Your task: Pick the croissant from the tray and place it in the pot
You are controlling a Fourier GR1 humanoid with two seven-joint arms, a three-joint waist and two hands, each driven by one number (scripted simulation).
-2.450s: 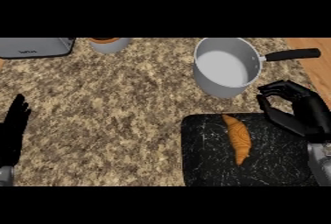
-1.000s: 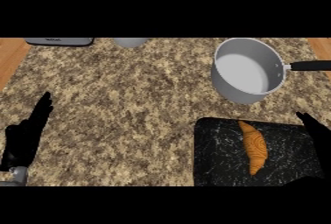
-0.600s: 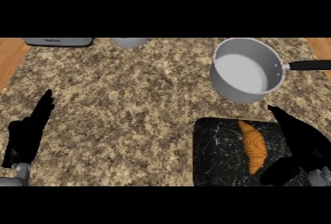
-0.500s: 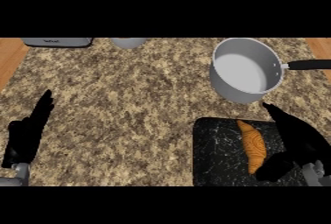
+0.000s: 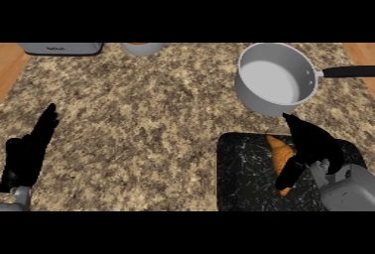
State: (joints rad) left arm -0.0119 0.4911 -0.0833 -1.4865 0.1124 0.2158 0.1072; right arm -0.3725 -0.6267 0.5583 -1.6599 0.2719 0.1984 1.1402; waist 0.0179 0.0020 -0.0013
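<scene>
Right hand (image 5: 316, 147) partly covers croissant (image 5: 279, 151) on tray (image 5: 245, 173).

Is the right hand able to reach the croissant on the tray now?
Probably yes. The right hand is already over the croissant on the tray, covering part of it, and nothing lies between them. Whether the fingers touch it is unclear.
</scene>
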